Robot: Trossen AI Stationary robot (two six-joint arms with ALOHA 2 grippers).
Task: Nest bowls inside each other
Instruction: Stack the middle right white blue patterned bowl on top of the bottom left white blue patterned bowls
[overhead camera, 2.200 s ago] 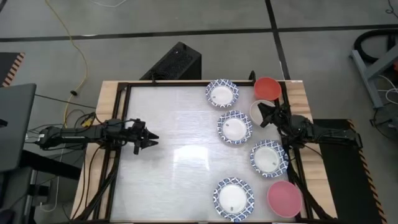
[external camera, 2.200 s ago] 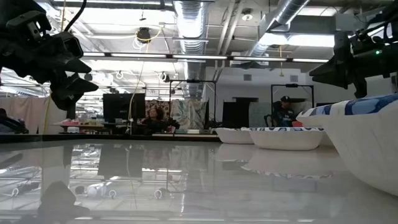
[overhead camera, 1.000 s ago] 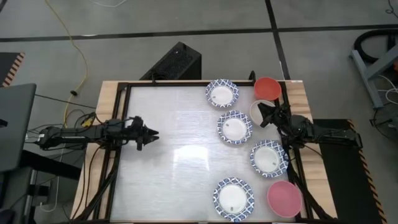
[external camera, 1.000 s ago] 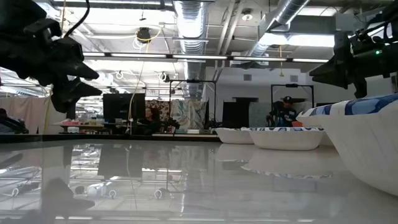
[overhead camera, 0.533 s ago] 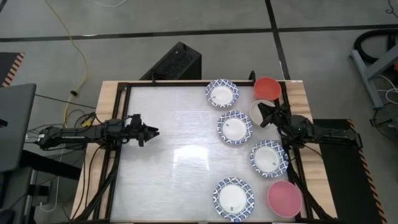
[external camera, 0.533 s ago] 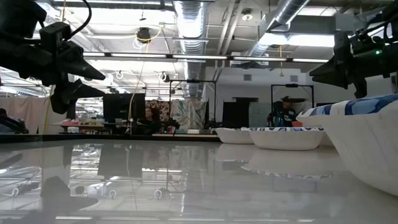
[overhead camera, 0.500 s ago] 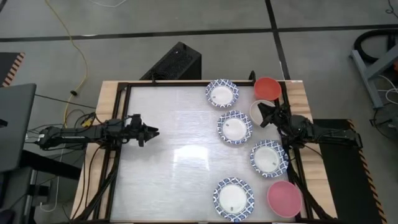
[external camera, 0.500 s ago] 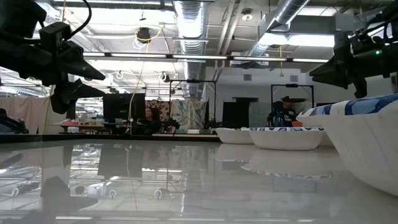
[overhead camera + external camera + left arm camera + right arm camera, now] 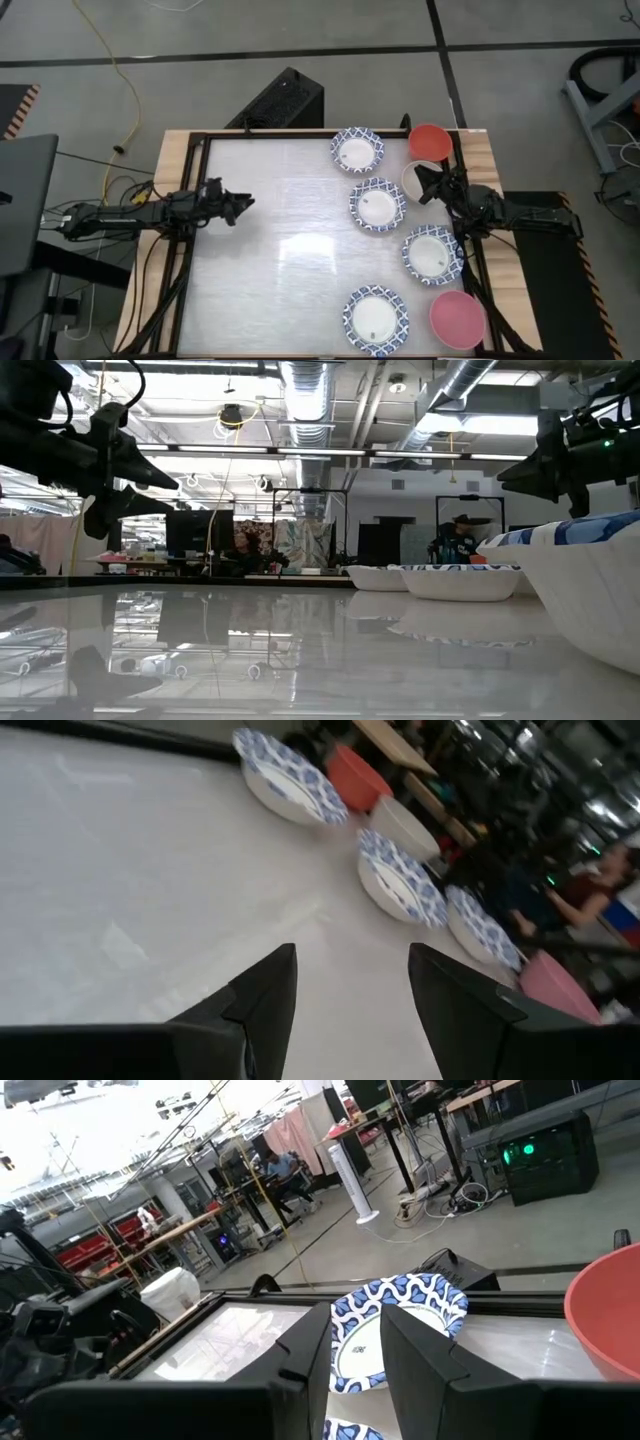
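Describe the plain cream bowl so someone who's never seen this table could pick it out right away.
Start at the table's far right corner, where the red bowl sits. The cream bowl is right beside it, under the tip of the right gripper. It alone is plain off-white, without a blue patterned rim.

From my feed all seven bowls (image 9: 377,205) sit on the right half of the table (image 9: 270,260) — four strung front to back, three along the right edge. Left end effector (image 9: 240,203) hovers over the left side, right end effector (image 9: 423,184) by the right-edge bowls.

text: none readable | labels: none seen | far room possibly too blurred
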